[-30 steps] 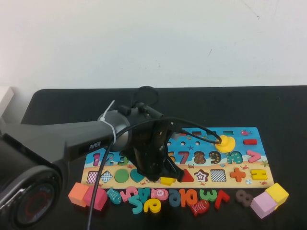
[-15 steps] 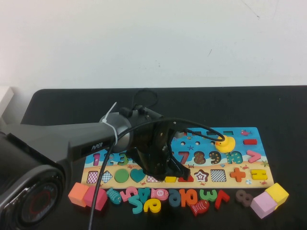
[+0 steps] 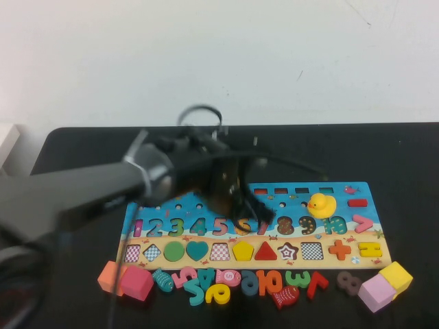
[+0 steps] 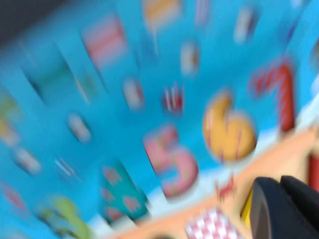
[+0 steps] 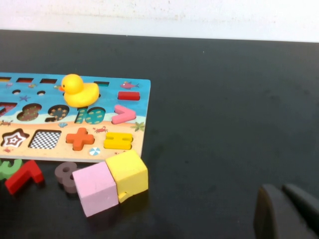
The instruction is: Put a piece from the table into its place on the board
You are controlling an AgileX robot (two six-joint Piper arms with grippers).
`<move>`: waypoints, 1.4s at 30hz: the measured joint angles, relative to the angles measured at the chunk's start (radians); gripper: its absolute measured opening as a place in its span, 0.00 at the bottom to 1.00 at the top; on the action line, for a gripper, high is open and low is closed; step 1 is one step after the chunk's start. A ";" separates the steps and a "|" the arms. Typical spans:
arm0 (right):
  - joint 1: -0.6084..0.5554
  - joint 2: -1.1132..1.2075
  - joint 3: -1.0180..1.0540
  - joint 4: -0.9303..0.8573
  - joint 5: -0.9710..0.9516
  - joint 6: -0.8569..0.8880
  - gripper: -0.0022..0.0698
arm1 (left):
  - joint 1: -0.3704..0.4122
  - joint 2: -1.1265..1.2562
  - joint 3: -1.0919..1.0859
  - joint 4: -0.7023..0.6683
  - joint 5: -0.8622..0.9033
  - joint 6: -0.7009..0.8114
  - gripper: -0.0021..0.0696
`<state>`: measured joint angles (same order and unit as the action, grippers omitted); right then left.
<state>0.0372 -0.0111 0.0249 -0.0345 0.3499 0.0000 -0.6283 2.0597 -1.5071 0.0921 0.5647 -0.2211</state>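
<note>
High view alone shows piece [image 3: 242, 249] seated.

We see a plain white wall [image 3: 274, 62] (faintly scuffed near its upper right) behind the black matte tabletop [image 3: 398, 157], evenly lit, without hard shadows.

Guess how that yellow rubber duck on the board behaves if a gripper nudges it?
The duck is rounded and stands tall on the board, so it probably tips or skids. It looks hollow, likely light and squashy. Left gripper hovers above the numbers; the right gripper sits over bare table.
</note>
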 joint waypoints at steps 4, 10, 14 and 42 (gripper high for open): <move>0.000 0.000 0.000 0.000 0.000 0.000 0.06 | -0.016 -0.158 0.058 0.106 -0.080 0.000 0.03; 0.000 0.000 0.000 0.000 0.000 0.000 0.06 | -0.025 -0.448 0.323 0.120 -0.250 0.000 0.03; 0.000 0.000 0.000 0.000 0.000 0.000 0.06 | -0.025 -0.664 0.553 0.100 -0.374 -0.008 0.03; 0.000 0.000 0.000 0.000 0.000 0.000 0.06 | -0.018 -1.751 1.084 0.207 0.031 -0.177 0.03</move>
<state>0.0372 -0.0111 0.0249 -0.0345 0.3499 0.0000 -0.6459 0.3089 -0.4230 0.2995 0.5958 -0.3983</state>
